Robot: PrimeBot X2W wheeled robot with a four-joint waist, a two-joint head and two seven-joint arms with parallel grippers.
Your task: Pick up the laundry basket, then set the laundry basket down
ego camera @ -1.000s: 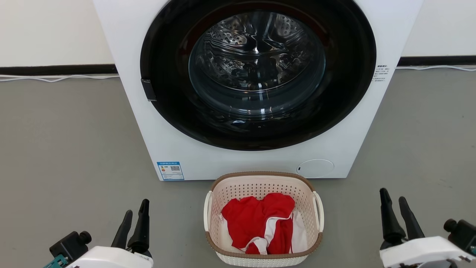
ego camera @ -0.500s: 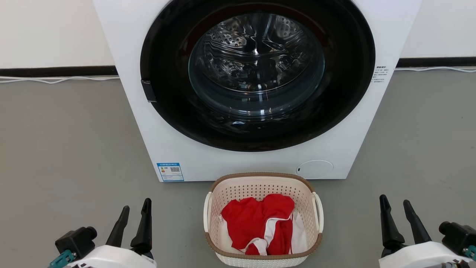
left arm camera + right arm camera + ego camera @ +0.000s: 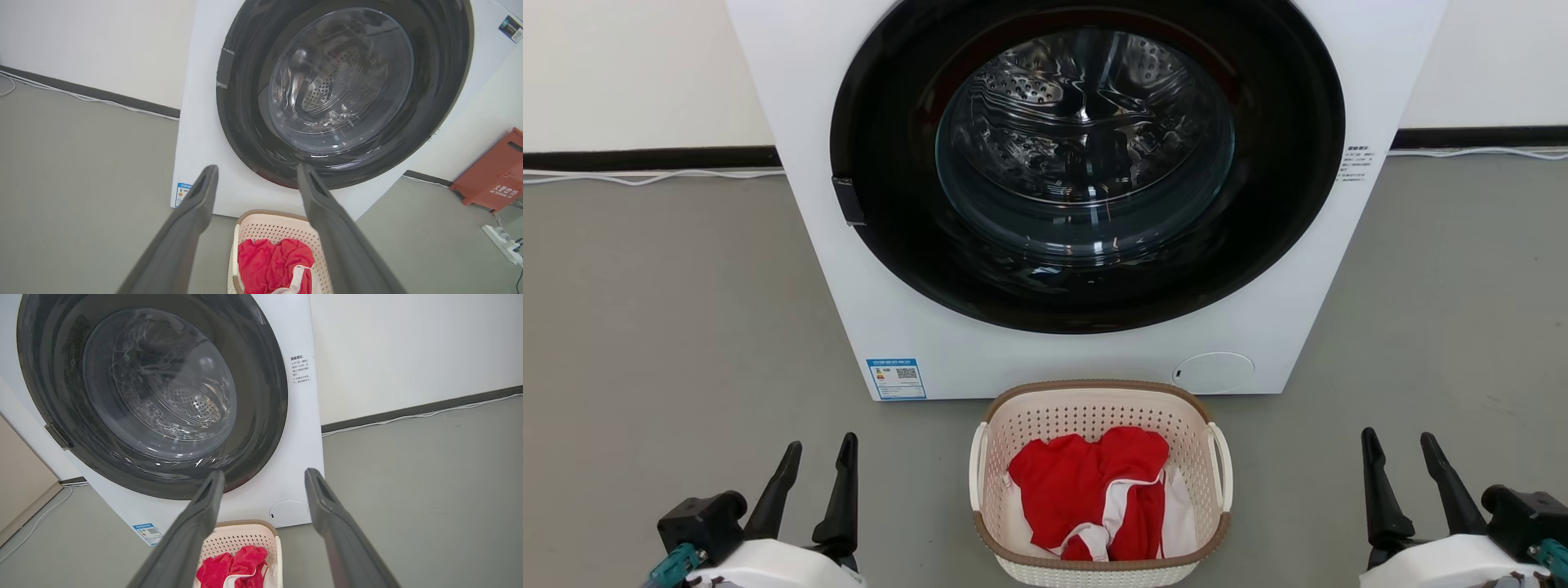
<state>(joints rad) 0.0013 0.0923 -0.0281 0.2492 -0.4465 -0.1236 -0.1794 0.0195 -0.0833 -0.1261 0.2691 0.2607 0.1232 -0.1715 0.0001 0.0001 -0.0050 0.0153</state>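
Observation:
The laundry basket (image 3: 1045, 416) is cream-white and perforated, with a brown rim and white side handles. It stands on the grey floor right before the washer, holding red and white clothes (image 3: 1094, 486). My left gripper (image 3: 818, 451) is open at the lower left, well clear of the basket's left handle. At the lower right my right gripper (image 3: 1401, 445) is open too, apart from the right handle. The left wrist view shows the basket (image 3: 265, 224) between and below my open fingers (image 3: 196, 204). The right wrist view has the basket (image 3: 241, 539) low between its fingers (image 3: 322, 498).
A white front-loading washer (image 3: 849, 269) with a closed dark round door (image 3: 1086, 163) stands just behind the basket. White cables (image 3: 645, 175) run along the wall's base. A red crate (image 3: 494, 175) and a power strip (image 3: 504, 245) lie to the washer's right.
Both grippers have stayed at nearly the same place in the head view. The basket has not moved; the camera has tilted a touch.

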